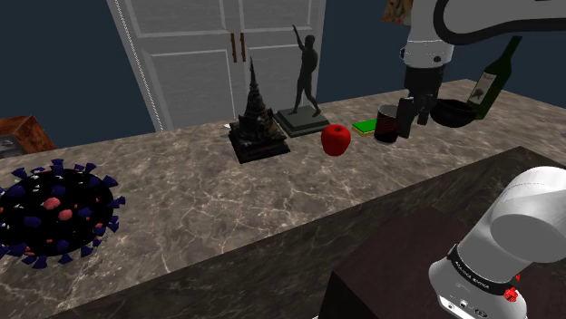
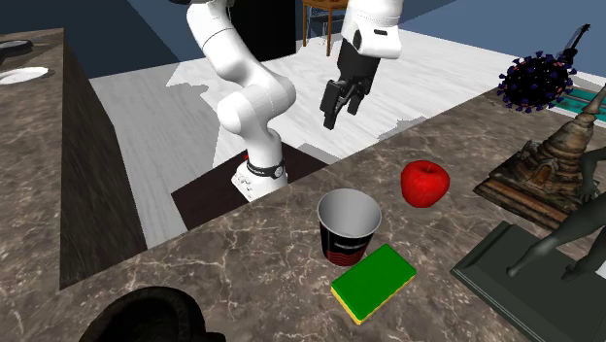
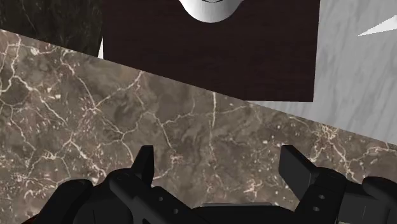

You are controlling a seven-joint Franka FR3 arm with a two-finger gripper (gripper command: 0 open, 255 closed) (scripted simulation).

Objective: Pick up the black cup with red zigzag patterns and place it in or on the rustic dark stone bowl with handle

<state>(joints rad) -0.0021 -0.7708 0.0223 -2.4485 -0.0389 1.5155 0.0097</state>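
I am watching the jaws hanging released and empty above the marble counter [image 3: 191, 127], apart from the dark cup [image 2: 348, 228]; the black bowl [image 2: 146, 316] is sitting nearby.

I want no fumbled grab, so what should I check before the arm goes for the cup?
1. End effector open, empty: ok.
2. Cup upright on the counter: ok.
3. End effector lined up over cup: not ok, bare counter lies between its fingers.
4. Space around cup: cannot tell, green block lies close beside it.
5. Bowl empty: cannot tell.
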